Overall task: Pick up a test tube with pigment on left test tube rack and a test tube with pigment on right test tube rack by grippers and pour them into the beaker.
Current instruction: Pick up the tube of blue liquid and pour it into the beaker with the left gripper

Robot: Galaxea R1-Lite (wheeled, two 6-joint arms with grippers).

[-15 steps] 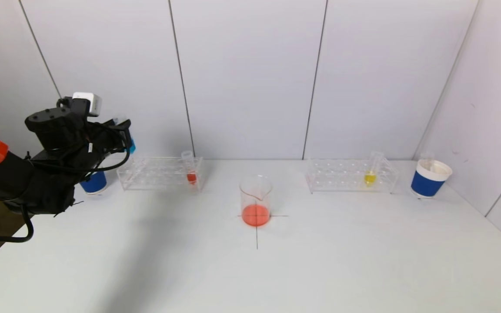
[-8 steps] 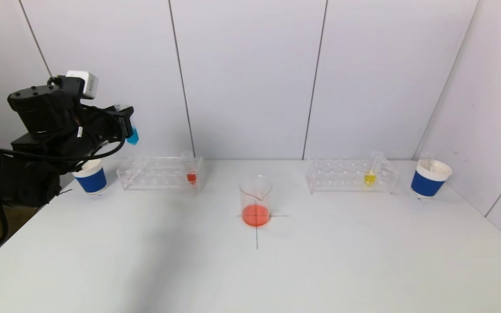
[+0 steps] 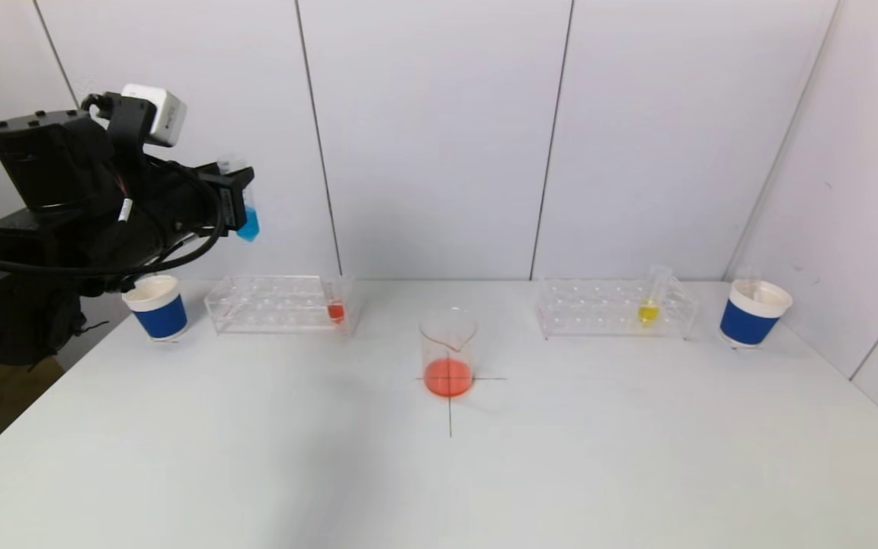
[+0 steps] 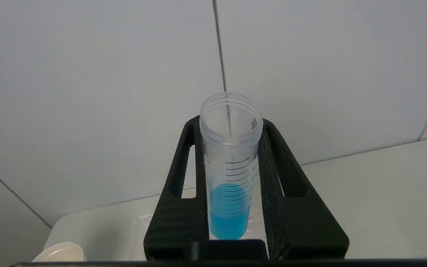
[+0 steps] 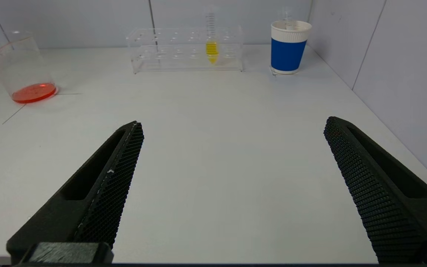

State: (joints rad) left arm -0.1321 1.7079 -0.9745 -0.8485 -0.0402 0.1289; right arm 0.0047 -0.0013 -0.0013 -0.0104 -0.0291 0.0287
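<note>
Left claw (image 3: pixel 239 207): clamped on a tube of blue liquid (image 3: pixel 247 221), carried high over the far-left part of the surface (image 3: pixel 439 488), above the near-left end of the left rack (image 3: pixel 279 303).
Tube in the grip: upright, mouth up, about a third full; in the left wrist view the two fingers (image 4: pixel 272 193) press its sides.
Change: over the last second the left arm has risen and swung right, off the blue cup (image 3: pixel 155 306) at the far left, which was partly hidden behind it and now shows whole.
Meaning: the lift out of the rack looks finished; the carry to the beaker (image 3: pixel 448 352) seems under way.
Beaker: on the cross mark at the middle, already holding a shallow orange-red layer.
Left rack, remaining: one tube with red liquid (image 3: pixel 336 309) at its right end.
Right claw (image 5: pixel 232 185): spread wide and idle, well above the near surface, out of the head view.
Right rack (image 3: pixel 616 308): a tube with yellow liquid (image 3: pixel 648 311) stands in it, untouched; a second blue cup (image 3: pixel 753 313) at far right may hold a spent tube, hard to tell.
</note>
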